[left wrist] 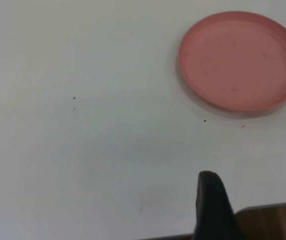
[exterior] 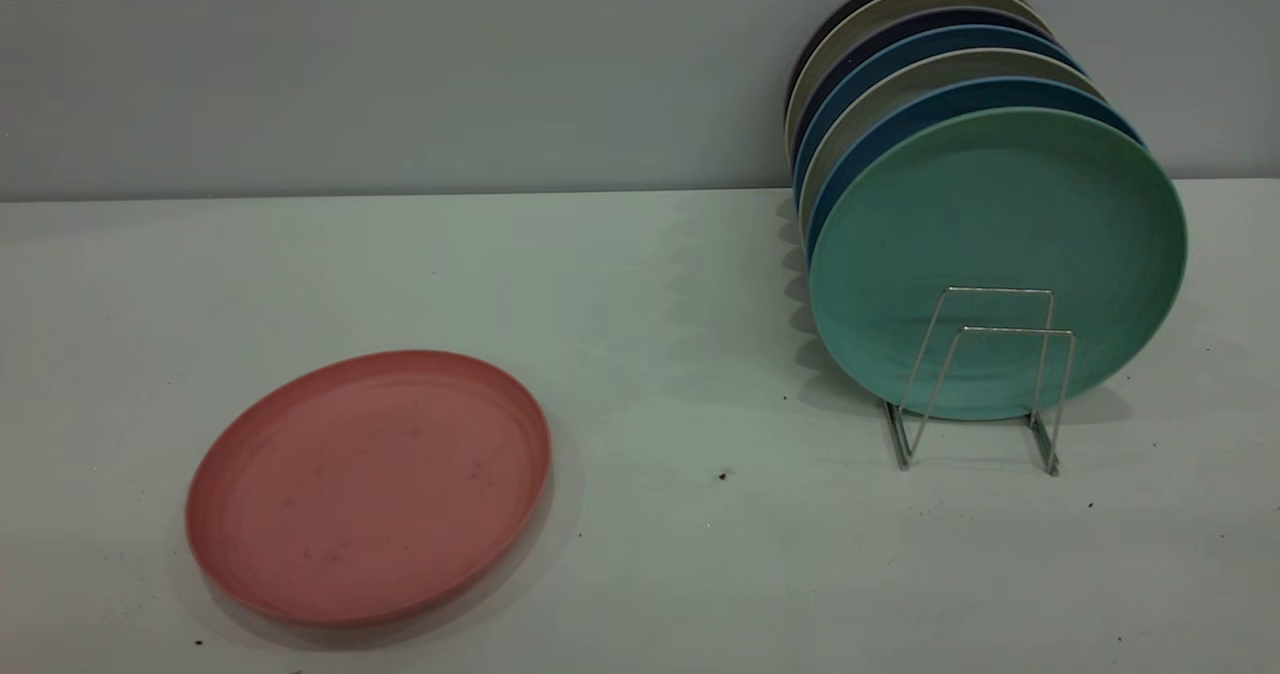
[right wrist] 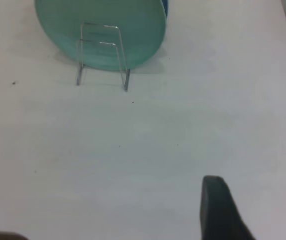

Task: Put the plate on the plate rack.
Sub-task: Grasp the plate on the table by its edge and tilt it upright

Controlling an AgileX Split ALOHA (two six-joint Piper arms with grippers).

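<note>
The salmon-pink plate (exterior: 370,484) lies flat on the white table at the front left; it also shows in the left wrist view (left wrist: 240,60). The silver wire plate rack (exterior: 985,384) stands at the right, its two front loops empty; it also shows in the right wrist view (right wrist: 103,55). Neither arm shows in the exterior view. My left gripper (left wrist: 255,190) hangs over the table's near edge, well back from the pink plate, with one dark finger (left wrist: 210,200) in view and nothing in it. My right gripper (right wrist: 256,192) is open and empty, well back from the rack.
A teal-green plate (exterior: 1000,224) stands upright in the rack, with several blue and beige plates (exterior: 930,64) behind it against the grey wall. The table's brown edge (left wrist: 272,220) lies under the left gripper. Small dark specks dot the table.
</note>
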